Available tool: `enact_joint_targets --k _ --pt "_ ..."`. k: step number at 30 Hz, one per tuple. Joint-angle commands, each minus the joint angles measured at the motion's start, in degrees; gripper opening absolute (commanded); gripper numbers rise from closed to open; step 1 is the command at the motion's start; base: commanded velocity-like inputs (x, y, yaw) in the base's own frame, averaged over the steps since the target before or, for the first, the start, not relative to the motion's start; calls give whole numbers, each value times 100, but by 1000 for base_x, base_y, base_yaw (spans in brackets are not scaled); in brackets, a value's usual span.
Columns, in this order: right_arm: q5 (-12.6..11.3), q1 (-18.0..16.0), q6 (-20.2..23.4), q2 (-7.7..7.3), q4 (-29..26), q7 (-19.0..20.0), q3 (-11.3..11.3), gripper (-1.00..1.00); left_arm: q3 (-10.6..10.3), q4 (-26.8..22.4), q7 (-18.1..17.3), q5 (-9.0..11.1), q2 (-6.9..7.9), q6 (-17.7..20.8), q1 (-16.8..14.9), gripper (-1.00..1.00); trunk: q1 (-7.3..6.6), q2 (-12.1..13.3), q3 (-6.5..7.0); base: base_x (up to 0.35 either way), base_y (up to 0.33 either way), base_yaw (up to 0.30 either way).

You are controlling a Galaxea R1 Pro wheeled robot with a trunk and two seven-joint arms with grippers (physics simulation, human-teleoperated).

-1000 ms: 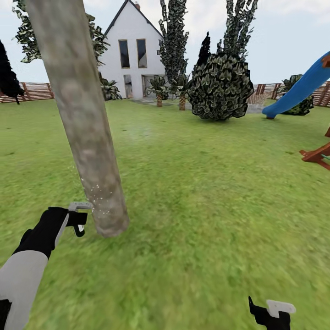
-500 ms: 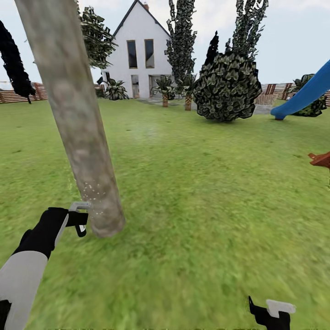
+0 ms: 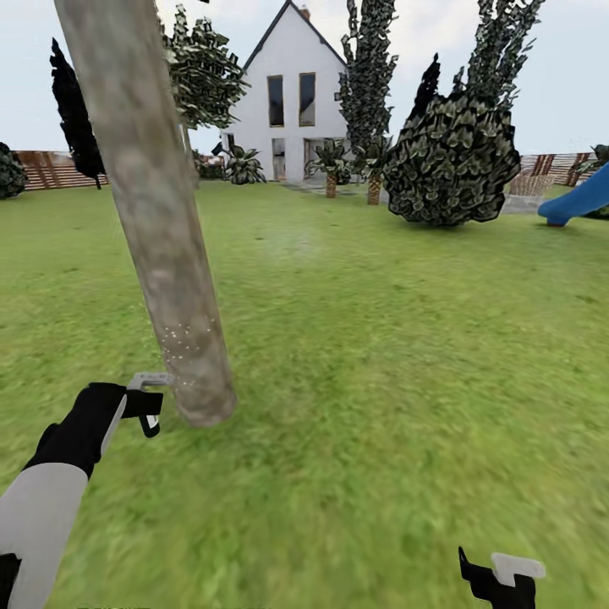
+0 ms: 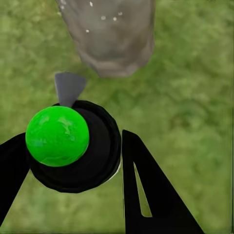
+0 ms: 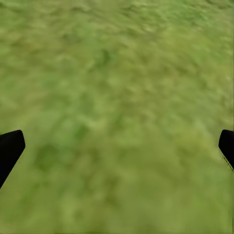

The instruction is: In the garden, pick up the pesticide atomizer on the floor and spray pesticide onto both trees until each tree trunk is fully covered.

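Note:
A thick grey-tan mottled tree trunk point(image 3: 161, 228) leans across the left of the head view, rising from the grass floor point(image 3: 381, 355). Fine pale specks point(image 3: 188, 338) dot it low down. My left gripper point(image 3: 145, 408) is shut on the pesticide atomizer point(image 3: 150, 380), just left of the trunk's foot. In the left wrist view the atomizer's green ball top point(image 4: 57, 136) and black round body point(image 4: 100, 158) sit between my fingers point(image 4: 146, 195), and its grey nozzle point(image 4: 69, 87) points at the trunk's base point(image 4: 112, 39). My right gripper point(image 3: 499, 577) hangs open over bare grass point(image 5: 117, 112).
A white house point(image 3: 292, 93) stands at the back, with short palms point(image 3: 331, 165) and a round leafy bush point(image 3: 452, 161) before it. The brown slat fence point(image 3: 51, 169) closes the lawn. A blue slide point(image 3: 584, 199) is far right. Another tree's foliage point(image 3: 203, 72) shows behind the trunk.
The whole picture has slid to the right, so the head camera has turned left. My left arm and the atomizer keep their place beside the trunk's foot. The right gripper is unchanged.

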Motion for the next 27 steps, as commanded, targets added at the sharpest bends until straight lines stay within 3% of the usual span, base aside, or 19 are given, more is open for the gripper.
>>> enact_joint_targets --k 1,13,27 --pt "59 -4 -18 0 7 -11 -41 100 14 -6 -51 -62 -7 20 -5 -100 -1 -2 -5 73 -273 60" --pt "59 -4 -18 0 7 -11 -41 100 21 1 -48 -55 -11 7 4 -100 -1 -2 -5 215 -203 23" --pt "60 -4 -18 0 7 -11 -41 100 16 70 26 -80 -20 -68 34 -100 -1 -2 -5 244 -182 267"
